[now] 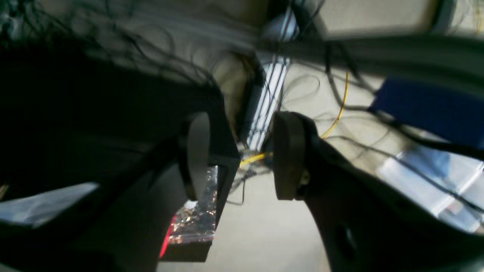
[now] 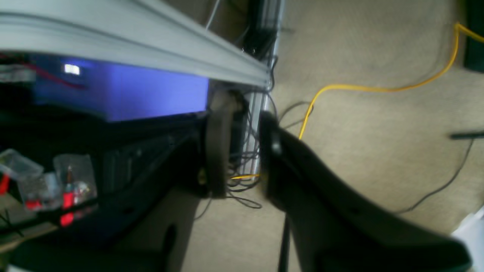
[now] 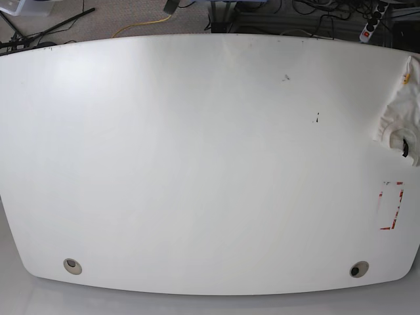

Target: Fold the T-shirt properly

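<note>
The T-shirt (image 3: 400, 108) is a bunched white cloth at the table's far right edge in the base view, partly cut off by the frame. A small yellow tag and a small black tag show on it; its print is hidden. Neither arm shows in the base view. My left gripper (image 1: 242, 156) is open and empty, and its view looks at carpet floor and cables. My right gripper (image 2: 244, 151) is open and empty, with a narrower gap, and hangs beside an aluminium rail (image 2: 151, 49) over the carpet. The shirt is in neither wrist view.
The white table (image 3: 197, 164) has a red-marked rectangle (image 3: 391, 205) at the right and two cable holes (image 3: 72, 266) (image 3: 358, 269) near the front edge. A yellow cable (image 2: 378, 88), dark cables, a blue box (image 1: 435, 109) and plastic bags (image 1: 194, 219) lie below.
</note>
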Robot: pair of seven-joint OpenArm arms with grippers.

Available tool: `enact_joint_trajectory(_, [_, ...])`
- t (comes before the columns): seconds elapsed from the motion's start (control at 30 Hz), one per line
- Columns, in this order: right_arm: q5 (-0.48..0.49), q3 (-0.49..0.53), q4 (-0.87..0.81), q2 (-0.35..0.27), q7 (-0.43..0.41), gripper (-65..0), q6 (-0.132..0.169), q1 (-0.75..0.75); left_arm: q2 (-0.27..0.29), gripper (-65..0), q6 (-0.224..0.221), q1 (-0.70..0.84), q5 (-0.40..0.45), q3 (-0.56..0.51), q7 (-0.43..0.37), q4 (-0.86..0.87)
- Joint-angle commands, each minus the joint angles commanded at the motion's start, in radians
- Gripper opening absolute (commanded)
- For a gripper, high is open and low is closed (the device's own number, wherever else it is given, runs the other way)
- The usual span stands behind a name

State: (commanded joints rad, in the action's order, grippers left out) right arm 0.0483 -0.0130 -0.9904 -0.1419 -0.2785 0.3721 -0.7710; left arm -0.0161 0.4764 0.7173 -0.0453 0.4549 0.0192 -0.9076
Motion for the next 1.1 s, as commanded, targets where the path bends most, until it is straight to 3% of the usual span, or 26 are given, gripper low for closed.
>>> enact_joint_trajectory(0.13, [0.0, 0.0, 0.137, 0.003, -0.002, -52.6, -0.009, 0.097, -0.008, -40.7, -0.012, -0.097, 0.052, -0.003, 0.0, 0.129])
enact_joint_trajectory(0.33, [0.0, 0.0, 0.273, 0.005, 0.0, -52.6, -0.012, 0.209, -0.009, -40.7, -0.101, -0.229, 0.17, -0.005, 0.0, 0.276])
enact_joint_trajectory(0.47, [-0.002, 0.002, 0.373, 0.005, 0.002, -52.6, -0.066, 0.287, -0.009, -40.7, -0.164, -0.311, 0.222, -0.005, 0.0, 0.382])
enact_joint_trajectory(0.57, [-0.002, 0.002, 0.446, 0.003, 0.002, -52.5, -0.08, 0.338, -0.026, -40.7, -0.195, -0.379, 0.259, -0.005, 0.0, 0.463])
enact_joint_trajectory(0.77, [-0.002, 0.002, 0.583, 0.003, 0.005, -52.2, -0.081, 0.44, -0.037, -40.7, -0.201, -0.483, 0.333, -0.005, 0.0, 0.624])
enact_joint_trajectory(0.93, [-0.002, 0.0, 0.684, 0.003, 0.006, -52.0, -0.081, 0.512, -0.054, -40.7, -0.324, -0.545, 0.361, -0.006, 0.0, 0.692])
enact_joint_trajectory(1.1, [-0.002, 0.0, 0.747, 0.003, 0.006, -52.0, -0.083, 0.555, -0.051, -40.7, -0.339, -0.588, 0.385, -0.006, 0.002, 0.735])
